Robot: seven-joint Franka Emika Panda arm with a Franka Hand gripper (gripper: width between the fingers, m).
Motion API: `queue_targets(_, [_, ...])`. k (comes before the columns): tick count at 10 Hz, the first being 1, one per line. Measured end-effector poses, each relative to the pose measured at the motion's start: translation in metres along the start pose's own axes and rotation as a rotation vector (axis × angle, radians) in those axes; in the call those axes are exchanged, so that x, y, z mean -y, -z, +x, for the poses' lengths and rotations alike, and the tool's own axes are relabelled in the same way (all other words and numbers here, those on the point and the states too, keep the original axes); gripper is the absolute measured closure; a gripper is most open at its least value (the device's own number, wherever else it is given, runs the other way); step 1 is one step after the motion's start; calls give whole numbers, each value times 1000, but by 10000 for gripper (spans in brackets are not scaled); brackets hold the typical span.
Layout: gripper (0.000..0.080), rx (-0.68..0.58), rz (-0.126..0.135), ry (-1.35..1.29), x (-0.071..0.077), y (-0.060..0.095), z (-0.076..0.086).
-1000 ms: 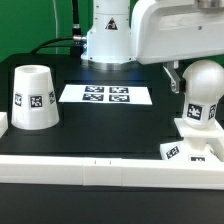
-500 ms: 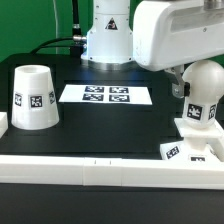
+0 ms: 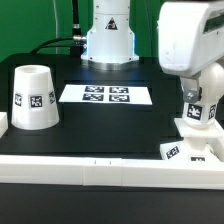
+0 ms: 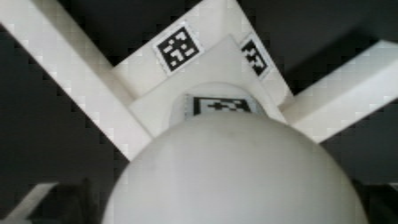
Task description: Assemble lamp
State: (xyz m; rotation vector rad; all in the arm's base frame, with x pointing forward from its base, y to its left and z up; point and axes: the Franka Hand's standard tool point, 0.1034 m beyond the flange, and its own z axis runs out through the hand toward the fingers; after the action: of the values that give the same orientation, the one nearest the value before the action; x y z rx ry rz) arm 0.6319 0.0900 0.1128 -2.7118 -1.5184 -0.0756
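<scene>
The white shade [image 3: 32, 97] stands mouth down at the exterior view's left, with a tag on its side. The rounded bulb [image 3: 206, 106] stands upright on the flat base [image 3: 190, 149] at the exterior view's right. My gripper [image 3: 197, 92] hangs right over the bulb, and its white hand hides the bulb's top. In the wrist view the bulb [image 4: 222, 160] fills the near field, with the tagged base [image 4: 210, 68] beyond it. My gripper [image 4: 214, 205] is open, with dark fingers [image 4: 32, 203] spread to either side of the bulb, apart from it.
The marker board [image 3: 105, 95] lies flat on the black table, between the shade and the robot's white pedestal [image 3: 108, 40]. A white rail [image 3: 100, 165] runs along the table's front edge, close under the base.
The arm has turned its hand above the bulb, now covering its top. The bulb, base and shade have not moved.
</scene>
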Motion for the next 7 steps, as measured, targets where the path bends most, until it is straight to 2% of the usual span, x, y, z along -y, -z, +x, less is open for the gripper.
queue_targets(3, [101, 29, -29, 309, -3, 0, 0])
queue_targets(7, [101, 60, -44, 550, -8, 2, -2])
